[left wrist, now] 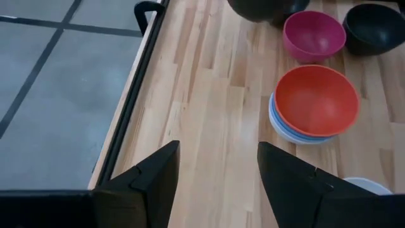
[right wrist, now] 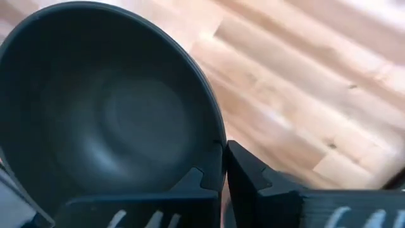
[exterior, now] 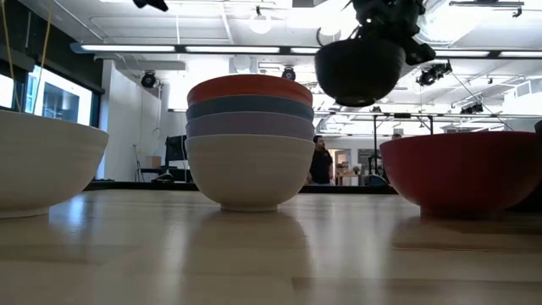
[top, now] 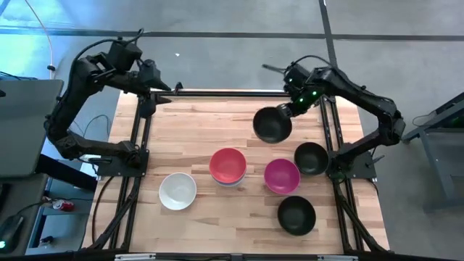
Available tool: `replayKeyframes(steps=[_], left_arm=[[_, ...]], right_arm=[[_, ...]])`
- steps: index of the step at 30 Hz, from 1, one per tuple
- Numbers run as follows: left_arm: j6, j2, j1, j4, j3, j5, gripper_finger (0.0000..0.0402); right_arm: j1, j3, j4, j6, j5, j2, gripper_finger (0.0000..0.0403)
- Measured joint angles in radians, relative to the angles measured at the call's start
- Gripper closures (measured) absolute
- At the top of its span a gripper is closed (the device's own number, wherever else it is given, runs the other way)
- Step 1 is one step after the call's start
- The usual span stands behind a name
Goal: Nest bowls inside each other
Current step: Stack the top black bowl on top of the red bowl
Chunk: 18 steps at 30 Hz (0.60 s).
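Observation:
My right gripper (top: pixel 288 110) is shut on a black bowl (top: pixel 272 125) and holds it in the air over the table's far right part; the low view shows this bowl (exterior: pixel 360 68) well above the others. On the table stands a stack (top: pixel 228 166) with a red-pink bowl on top, then blue, lavender and a white one at the bottom (exterior: pixel 250 144). Standing singly are a white bowl (top: pixel 177 191), a magenta bowl (top: pixel 281 176) and two black bowls (top: pixel 311 158) (top: pixel 296 215). My left gripper (left wrist: pixel 215 177) is open and waits over the far left edge (top: pixel 168 93). My right gripper pinches the black bowl's rim (right wrist: pixel 215 136) on the side toward the table's far right, one finger inside the bowl and one outside. The fingers come from above, slanting down. The bowl is lifted clear and hangs tilted below the fingers.
A black metal frame (top: pixel 217 93) runs along the table's far edge and down both sides (top: pixel 141 138). Bare wood lies between the stack and the far edge (top: pixel 203 123). The room beyond shows in the low view, with a person (exterior: pixel 322 161) far off.

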Motion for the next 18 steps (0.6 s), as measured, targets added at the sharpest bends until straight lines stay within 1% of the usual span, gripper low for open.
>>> replayKeyframes(steps=[5, 9, 12, 18], left_arm=[[-0.002, -0.029, 0.000, -0.026, 0.000, 0.000, 0.0202], [-0.002, -0.055, 0.000, -0.039, 0.000, 0.000, 0.0202], [0.000, -0.073, 0.000, -0.049, 0.000, 0.000, 0.0202], [0.001, -0.110, 0.000, -0.059, 0.000, 0.000, 0.0202]], right_arm=[[0.091, 0.004, 0.053, 0.043, -0.041, 0.071, 0.0403], [0.149, 0.091, 0.066, 0.043, -0.048, 0.169, 0.0403], [0.186, 0.219, 0.037, 0.022, -0.050, 0.267, 0.0403], [0.255, 0.556, -0.106, -0.013, -0.051, 0.489, 0.0403]])
